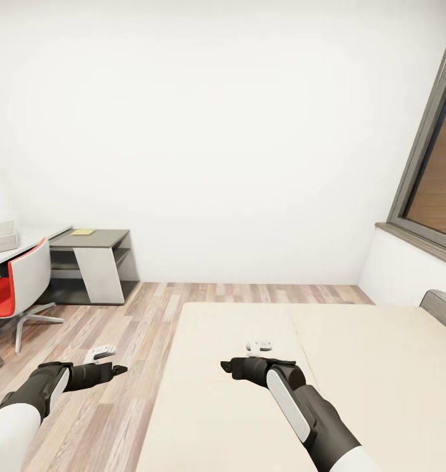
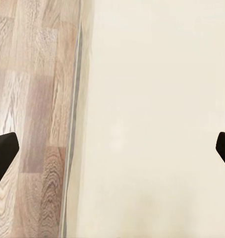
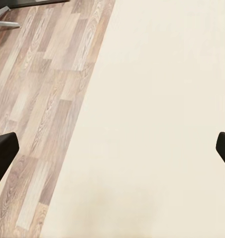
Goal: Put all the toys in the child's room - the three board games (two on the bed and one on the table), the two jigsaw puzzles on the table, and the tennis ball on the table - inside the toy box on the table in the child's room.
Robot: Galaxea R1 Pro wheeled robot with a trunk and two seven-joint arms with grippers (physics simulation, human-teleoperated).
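The bed with its plain beige cover spreads out below and to the right of me. My right gripper hovers open over its near left part, with the mattress under it. My left gripper hangs open over the wood floor beside the bed's edge. At the far left stands the table with part of the light-grey toy box on it. A flat yellowish thing lies on the lower dark-grey cabinet section; it is too small to identify. The board games, jigsaw puzzles and tennis ball are out of view.
A red-and-white swivel chair stands at the table. A dark-framed window is on the right above a white sill wall. The grey headboard shows at the right. Wood floor runs between table and bed.
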